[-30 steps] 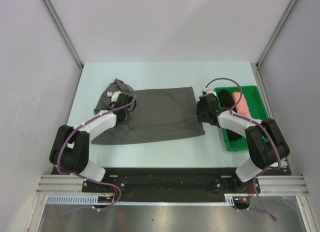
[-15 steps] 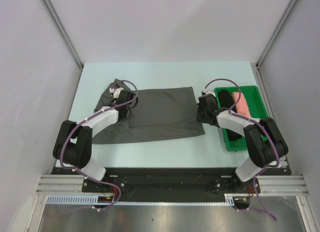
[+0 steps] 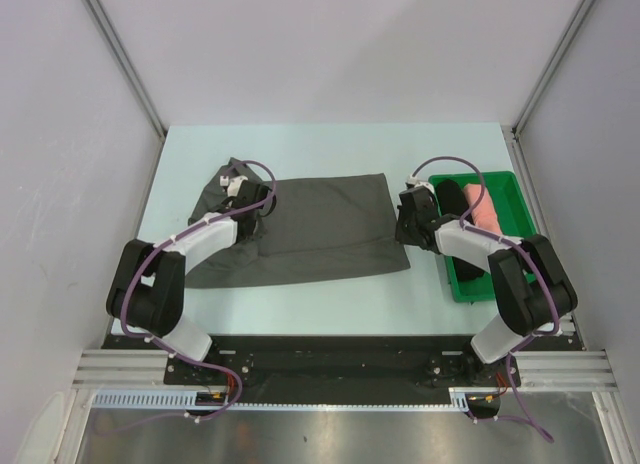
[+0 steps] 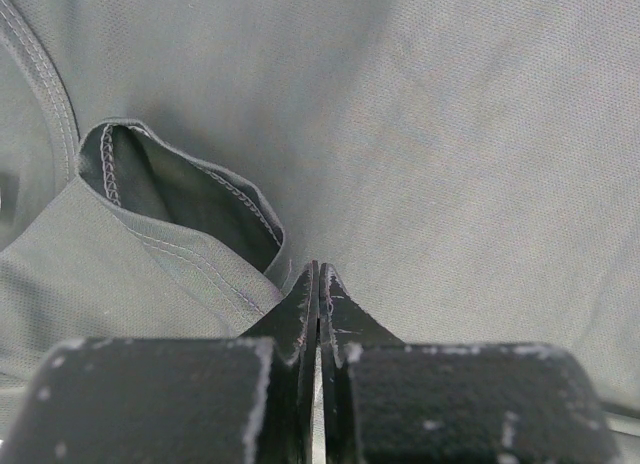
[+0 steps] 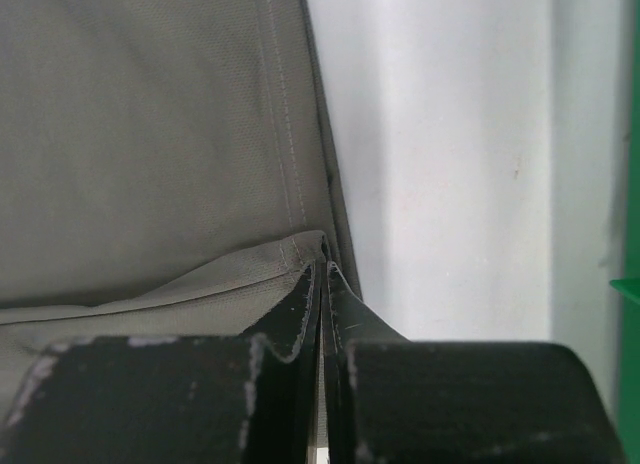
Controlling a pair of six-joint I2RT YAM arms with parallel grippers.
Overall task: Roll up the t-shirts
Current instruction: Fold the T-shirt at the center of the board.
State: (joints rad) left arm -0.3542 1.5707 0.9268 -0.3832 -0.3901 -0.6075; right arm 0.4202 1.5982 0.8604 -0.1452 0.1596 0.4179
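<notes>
The dark charcoal grey t-shirt (image 3: 320,229) lies spread on the table, its neck and sleeves bunched at the left. My left gripper (image 3: 262,200) is at the shirt's left part. In the left wrist view it (image 4: 318,271) is shut, with grey cloth (image 4: 450,164) rising to its tips beside a folded hem (image 4: 180,189). My right gripper (image 3: 404,224) is at the shirt's right edge. In the right wrist view it (image 5: 324,267) is shut on the lifted hem (image 5: 200,284). The salmon pink t-shirt (image 3: 486,217) and the black t-shirt (image 3: 452,198) lie rolled in the tray.
The green plastic tray (image 3: 515,189) stands at the right, close to my right arm; its edge shows in the right wrist view (image 5: 628,284). Pale table surface (image 3: 330,149) lies behind the shirt. Grey walls enclose the table on three sides.
My left gripper has moved a little back over the shirt's left part. My right gripper has hardly moved.
</notes>
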